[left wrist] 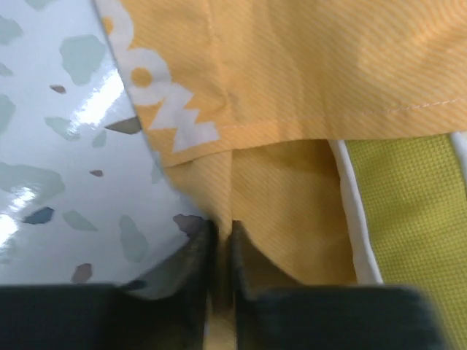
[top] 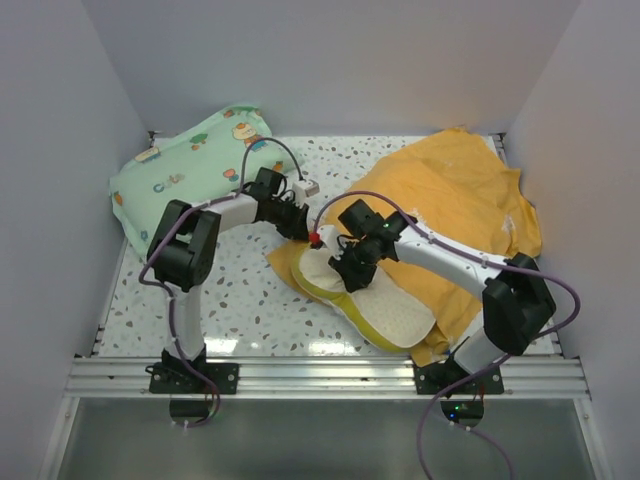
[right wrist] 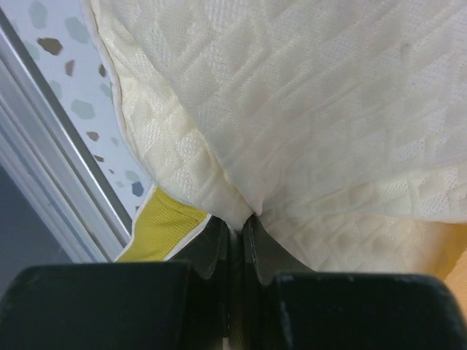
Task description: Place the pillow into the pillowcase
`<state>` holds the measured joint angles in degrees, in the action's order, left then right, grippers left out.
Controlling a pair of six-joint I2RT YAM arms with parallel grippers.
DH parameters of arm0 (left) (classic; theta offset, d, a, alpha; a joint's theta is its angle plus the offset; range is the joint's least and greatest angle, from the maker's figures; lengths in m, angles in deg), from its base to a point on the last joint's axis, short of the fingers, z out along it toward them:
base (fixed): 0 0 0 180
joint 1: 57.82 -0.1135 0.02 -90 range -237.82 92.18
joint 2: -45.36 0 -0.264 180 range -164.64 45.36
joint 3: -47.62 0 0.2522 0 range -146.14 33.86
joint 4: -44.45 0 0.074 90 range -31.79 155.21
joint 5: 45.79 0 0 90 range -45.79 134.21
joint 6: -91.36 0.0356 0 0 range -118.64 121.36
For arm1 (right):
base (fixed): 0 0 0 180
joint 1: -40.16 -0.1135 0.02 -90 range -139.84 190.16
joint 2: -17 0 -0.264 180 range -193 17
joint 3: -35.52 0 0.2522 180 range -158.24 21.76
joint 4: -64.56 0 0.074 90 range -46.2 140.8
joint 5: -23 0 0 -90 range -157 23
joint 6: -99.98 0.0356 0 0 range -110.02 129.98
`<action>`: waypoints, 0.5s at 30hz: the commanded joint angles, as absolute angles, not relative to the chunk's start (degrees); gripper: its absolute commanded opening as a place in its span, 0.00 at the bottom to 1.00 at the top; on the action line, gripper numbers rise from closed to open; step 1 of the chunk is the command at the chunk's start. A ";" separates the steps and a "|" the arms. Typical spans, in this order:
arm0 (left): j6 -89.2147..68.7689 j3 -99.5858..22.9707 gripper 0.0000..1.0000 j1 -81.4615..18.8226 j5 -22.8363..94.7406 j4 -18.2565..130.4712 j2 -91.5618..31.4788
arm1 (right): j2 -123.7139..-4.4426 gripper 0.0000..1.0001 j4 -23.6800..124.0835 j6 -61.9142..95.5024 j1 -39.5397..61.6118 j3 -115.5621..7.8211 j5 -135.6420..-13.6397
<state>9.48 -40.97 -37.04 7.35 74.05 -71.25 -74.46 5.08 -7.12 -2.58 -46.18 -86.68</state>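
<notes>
The cream pillow (top: 385, 305) with a yellow-green edge lies at the table's front centre, its far end under the orange-yellow pillowcase (top: 450, 200), which spreads over the right side. My left gripper (top: 300, 232) is shut on the pillowcase's edge by its opening; the left wrist view shows the pinched orange cloth (left wrist: 277, 189) with white lettering and the pillow's green edge (left wrist: 408, 219). My right gripper (top: 345, 265) is shut on a fold of the pillow cover (right wrist: 306, 109). The right wrist view also shows the yellow-green edge (right wrist: 164, 230).
A mint-green cartoon-print pillow (top: 190, 160) lies at the back left. White walls close in the terrazzo table (top: 240, 300) on three sides. An aluminium rail (top: 320, 375) runs along the front edge.
</notes>
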 commanded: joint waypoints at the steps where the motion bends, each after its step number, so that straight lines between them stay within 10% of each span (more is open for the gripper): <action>1: 8.56 -39.01 0.06 -38.04 7.21 77.01 -73.21 | -71.68 0.00 4.29 -11.90 -1.76 -43.55 -75.54; 15: 39.23 -22.74 0.00 -31.12 -3.25 100.83 -43.32 | -79.15 0.00 8.61 -18.49 18.09 -44.68 -58.75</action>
